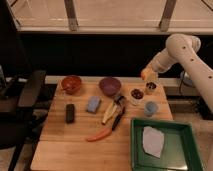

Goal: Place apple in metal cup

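Note:
The apple (144, 74), small and yellow-orange, sits in my gripper (146, 75) at the end of the white arm that reaches in from the upper right. The gripper is shut on it. It hangs above the far right of the wooden table, just over and slightly left of the metal cup (150, 88). That small silver cup stands upright near the table's back edge, behind the light blue cup (150, 108).
A glass with dark red contents (136, 95) stands left of the metal cup. Purple bowl (110, 85) and orange bowl (71, 84) at the back. Blue sponge (93, 104), black block (70, 113), banana (108, 113), carrot (99, 135) mid-table. Green tray (187, 150) with white cloth front right.

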Tool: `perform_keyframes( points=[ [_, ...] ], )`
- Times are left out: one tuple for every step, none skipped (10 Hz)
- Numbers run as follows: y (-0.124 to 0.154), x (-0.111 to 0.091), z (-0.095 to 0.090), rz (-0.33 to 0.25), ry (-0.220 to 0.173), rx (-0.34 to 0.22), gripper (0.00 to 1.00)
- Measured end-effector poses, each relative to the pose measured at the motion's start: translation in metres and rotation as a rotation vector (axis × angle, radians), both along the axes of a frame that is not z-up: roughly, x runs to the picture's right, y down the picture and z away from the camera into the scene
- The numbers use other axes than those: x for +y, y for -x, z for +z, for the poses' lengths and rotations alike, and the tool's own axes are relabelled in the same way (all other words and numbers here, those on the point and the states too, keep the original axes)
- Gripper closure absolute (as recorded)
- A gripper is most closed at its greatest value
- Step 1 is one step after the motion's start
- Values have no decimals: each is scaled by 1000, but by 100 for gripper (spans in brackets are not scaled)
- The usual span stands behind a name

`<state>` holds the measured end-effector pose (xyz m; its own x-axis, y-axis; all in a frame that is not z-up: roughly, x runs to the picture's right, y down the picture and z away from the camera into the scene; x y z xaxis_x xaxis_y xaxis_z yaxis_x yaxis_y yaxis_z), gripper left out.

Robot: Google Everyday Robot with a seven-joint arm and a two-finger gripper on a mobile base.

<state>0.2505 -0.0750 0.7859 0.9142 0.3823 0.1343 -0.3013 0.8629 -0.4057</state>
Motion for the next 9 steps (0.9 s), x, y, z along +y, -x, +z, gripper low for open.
perform_keyframes(
  points=[
    [2, 0, 0, -2, 0, -2, 100],
    [1, -1, 0, -1, 0, -2, 100],
    [-2, 0, 1, 6, 4, 1, 100],
    [-6, 1, 6, 20, 11, 7, 100],
    [-15, 3, 12, 42, 17, 11, 100],
    [-31, 5, 18, 64, 21, 22, 100],
    [-49, 7, 25, 89, 19, 32, 100],
    [-60, 7, 32, 103, 9, 39, 100],
    [-66, 6, 41, 113, -2, 44, 100]
  ],
)
